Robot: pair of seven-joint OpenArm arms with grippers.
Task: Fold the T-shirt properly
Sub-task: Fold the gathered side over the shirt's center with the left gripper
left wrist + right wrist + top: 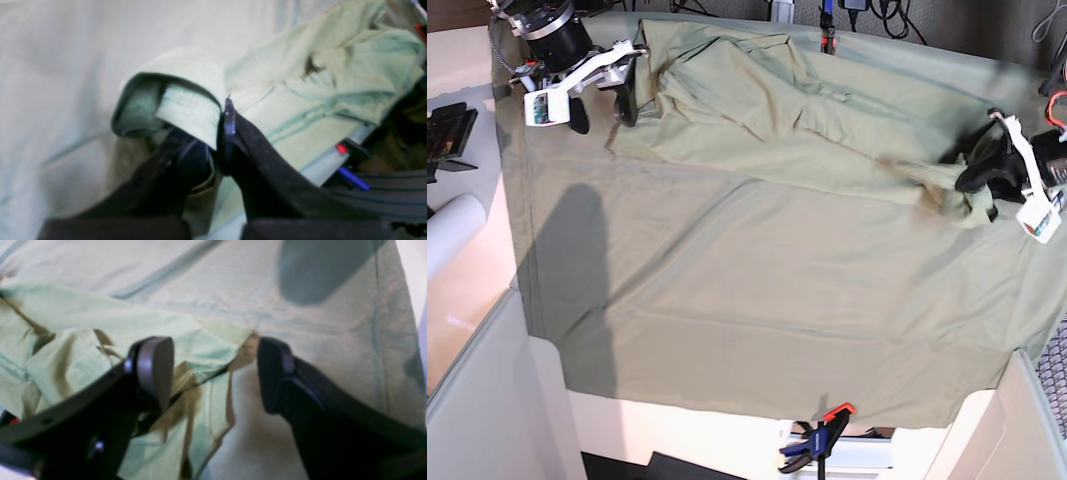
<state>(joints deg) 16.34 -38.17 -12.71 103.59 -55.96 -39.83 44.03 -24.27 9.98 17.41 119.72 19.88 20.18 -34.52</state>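
Note:
The pale green T-shirt (777, 110) lies wrinkled across the far part of the table, running from the far left down to the right edge. At that right end my left gripper (975, 178) is shut on a rolled, stitched edge of the T-shirt (186, 110), and in the left wrist view its gripper (222, 133) pinches the cloth between both fingers. My right gripper (604, 112) is at the far left, open, hovering over the shirt's left edge. In the right wrist view the gripper (213, 373) straddles a corner of the T-shirt (100, 326), with nothing held.
A greyer-green sheet (757, 300) covers the whole table and hangs over the front edge. Clamps hold it at the front (819, 438) and the back (828, 30). A white roll (452, 235) and a black part (447, 130) lie off the left side.

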